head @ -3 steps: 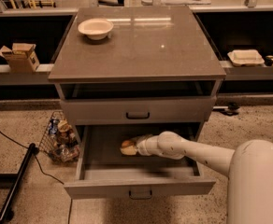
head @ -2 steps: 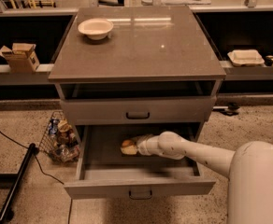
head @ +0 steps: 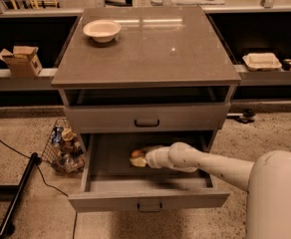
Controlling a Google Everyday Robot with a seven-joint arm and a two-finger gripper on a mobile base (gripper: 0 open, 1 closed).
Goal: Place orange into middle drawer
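The middle drawer (head: 148,200) of the grey cabinet is pulled out toward me. The orange (head: 137,154) sits low inside it, near the middle of the drawer floor. My gripper (head: 139,160) reaches into the drawer from the right on the white arm (head: 210,164), with its tip right at the orange. The orange shows only partly at the gripper's tip. I cannot tell whether the orange rests on the drawer floor or is held. The grey drawer front (head: 146,117) directly above is closed.
A white bowl (head: 101,30) stands on the cabinet top at the back left. A wire basket (head: 63,146) of packets sits on the floor left of the cabinet. A black pole (head: 16,198) and cable lie farther left. A cardboard box (head: 21,59) and a white container (head: 261,60) sit on side shelves.
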